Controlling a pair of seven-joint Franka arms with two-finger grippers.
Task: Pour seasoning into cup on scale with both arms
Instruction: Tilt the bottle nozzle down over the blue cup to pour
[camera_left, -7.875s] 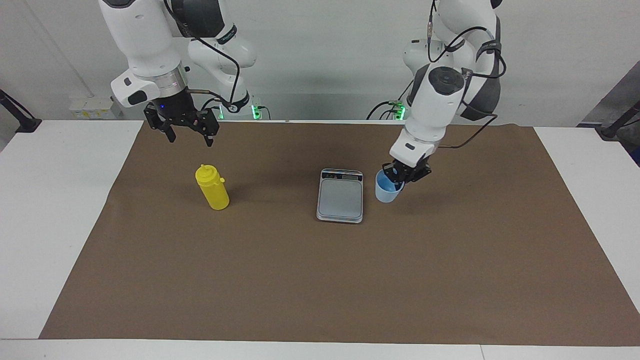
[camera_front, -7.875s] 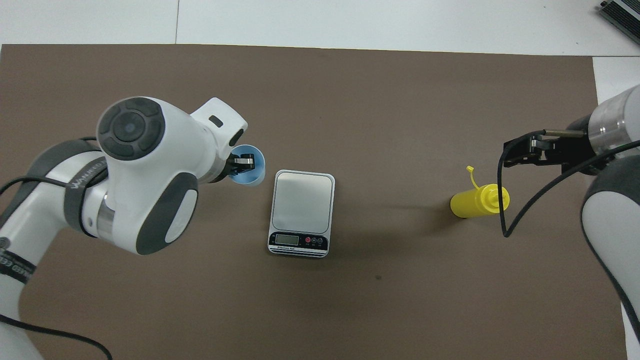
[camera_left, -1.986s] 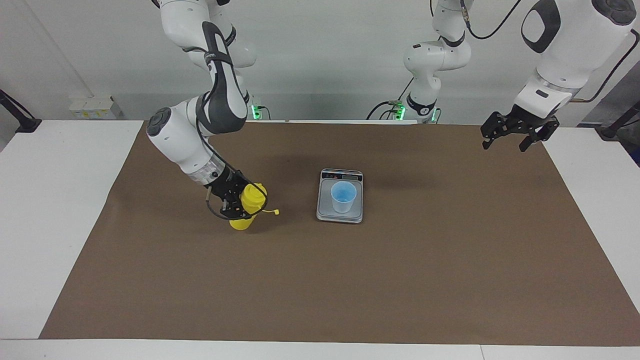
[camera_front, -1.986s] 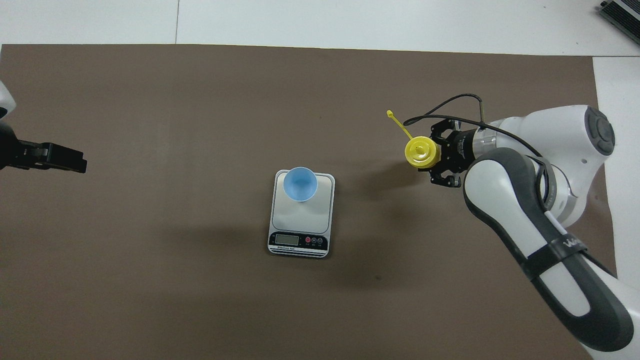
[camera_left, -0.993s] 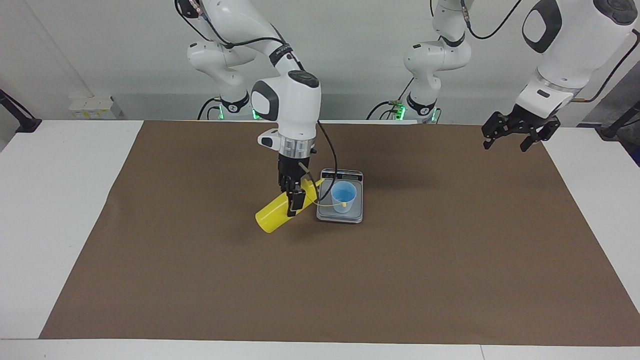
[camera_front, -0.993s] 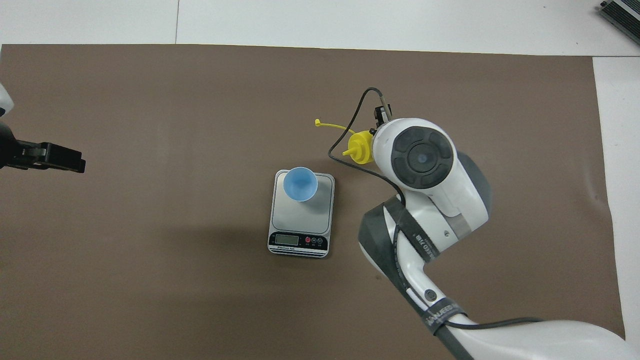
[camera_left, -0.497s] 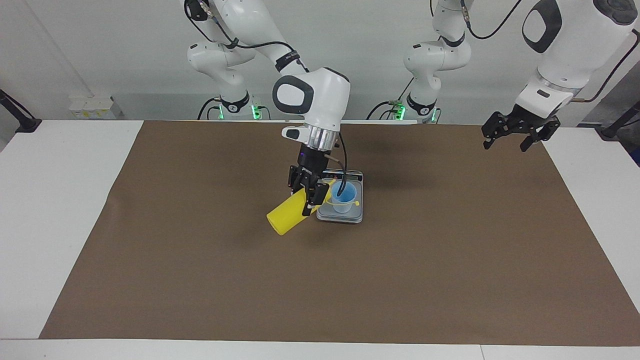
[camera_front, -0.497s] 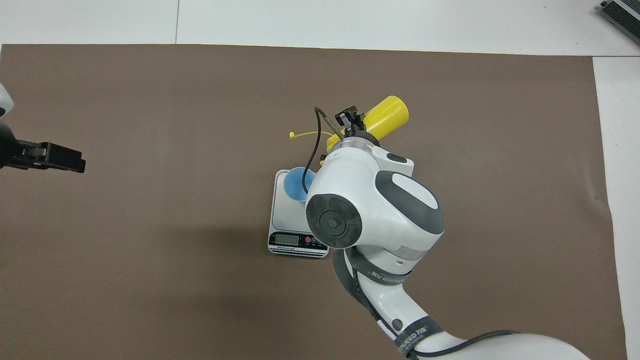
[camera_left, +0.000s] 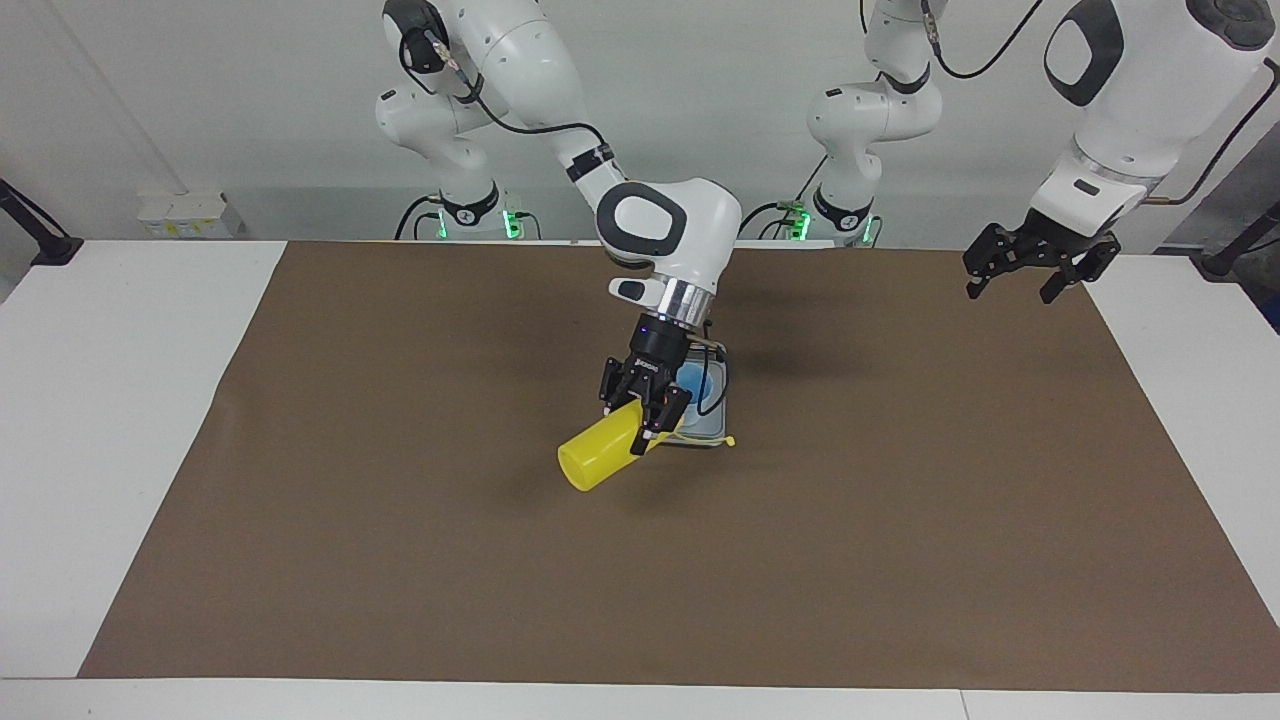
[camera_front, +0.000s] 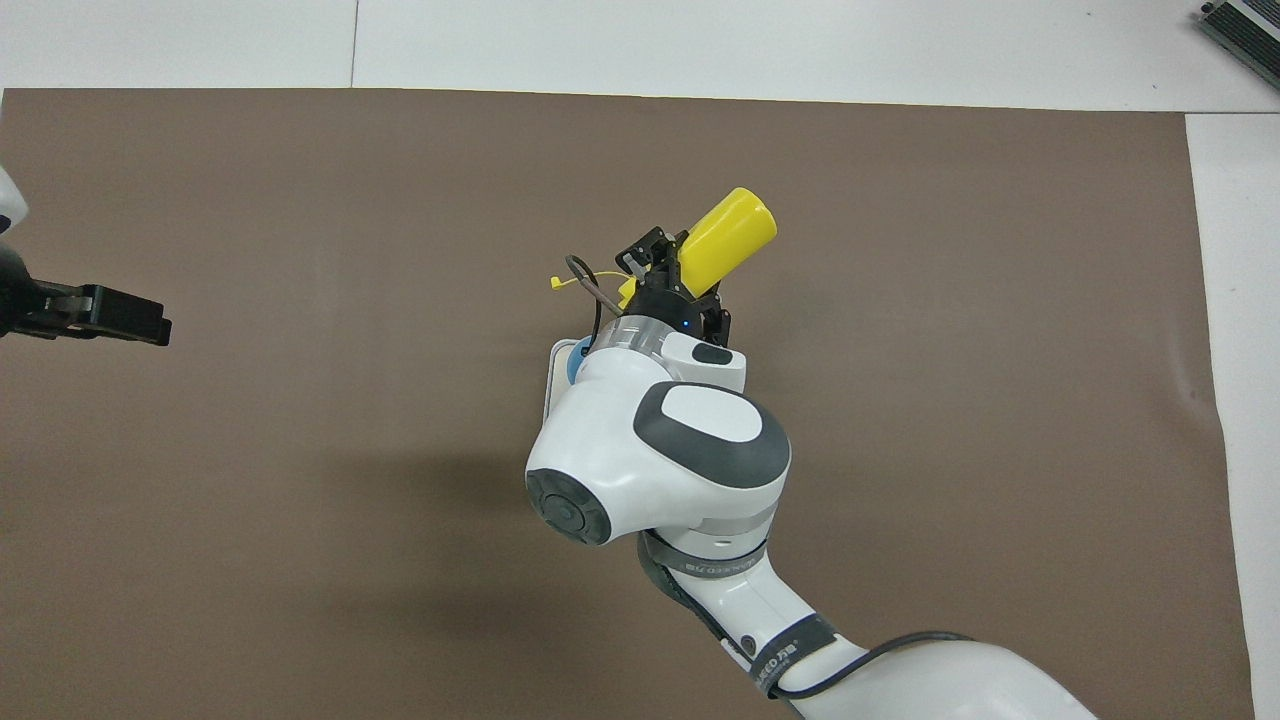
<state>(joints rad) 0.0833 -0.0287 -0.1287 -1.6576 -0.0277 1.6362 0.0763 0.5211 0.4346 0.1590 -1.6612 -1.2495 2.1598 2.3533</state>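
Observation:
My right gripper (camera_left: 630, 425) is shut on the yellow seasoning bottle (camera_left: 592, 460) and holds it tipped over on its side above the mat. The nozzle end points at the light-blue cup (camera_left: 697, 383), and the bottle's base points away toward the right arm's end of the table. The nozzle itself is hidden by the gripper. The tethered cap tip (camera_left: 731, 440) hangs past the scale's edge. The cup stands on the silver-grey scale (camera_left: 712, 430). In the overhead view the arm covers most of the scale (camera_front: 553, 378) and cup (camera_front: 574, 366); the bottle (camera_front: 728, 240) and right gripper (camera_front: 683, 278) show. My left gripper (camera_left: 1012, 283) waits open in the air over the mat's edge.
A brown mat (camera_left: 400, 560) covers the middle of the white table (camera_left: 100, 420). My left gripper (camera_front: 150, 326) shows at the overhead view's edge. A grey device (camera_front: 1240, 30) lies at the table's corner farthest from the robots, at the right arm's end.
My right arm has swung the bottle closer over the scale and cup, and the tethered cap tip has moved across past the cup. The left arm has moved up and aside, and its gripper has opened.

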